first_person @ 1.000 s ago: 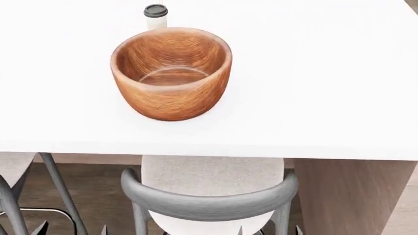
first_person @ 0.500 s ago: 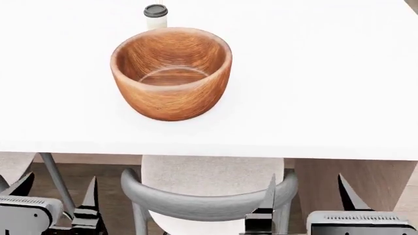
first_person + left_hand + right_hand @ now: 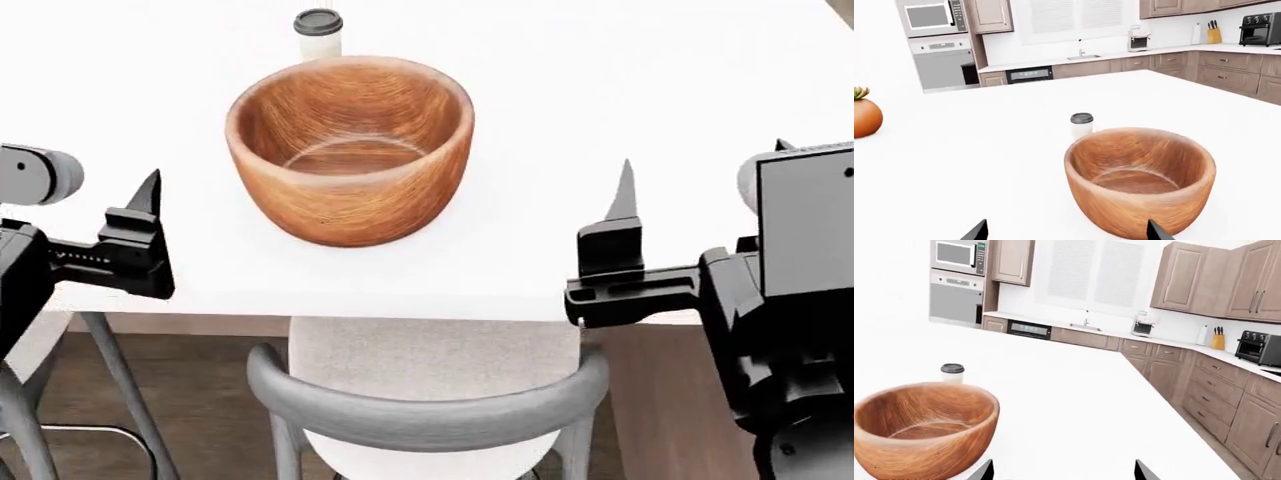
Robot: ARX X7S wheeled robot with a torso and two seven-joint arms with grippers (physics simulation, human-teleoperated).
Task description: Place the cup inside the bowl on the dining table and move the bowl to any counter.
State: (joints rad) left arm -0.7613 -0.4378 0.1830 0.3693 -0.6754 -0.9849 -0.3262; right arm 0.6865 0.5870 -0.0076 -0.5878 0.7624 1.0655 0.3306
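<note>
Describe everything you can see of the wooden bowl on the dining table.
The bowl is large, deep and round, of reddish-brown grained wood with a paler ring on its inner base. It stands upright and empty on the white dining table, near its front edge. The small lidded cup stands just behind it. Neither gripper touches it.

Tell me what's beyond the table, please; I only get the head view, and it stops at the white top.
Observer: A kitchen. Along the far wall runs a counter with a sink and a faucet.
Visitor: Anything else up here that I'm missing?
Observer: Yes. The left wrist view shows an orange pot with a green plant, standing on the dining table well off to one side.
</note>
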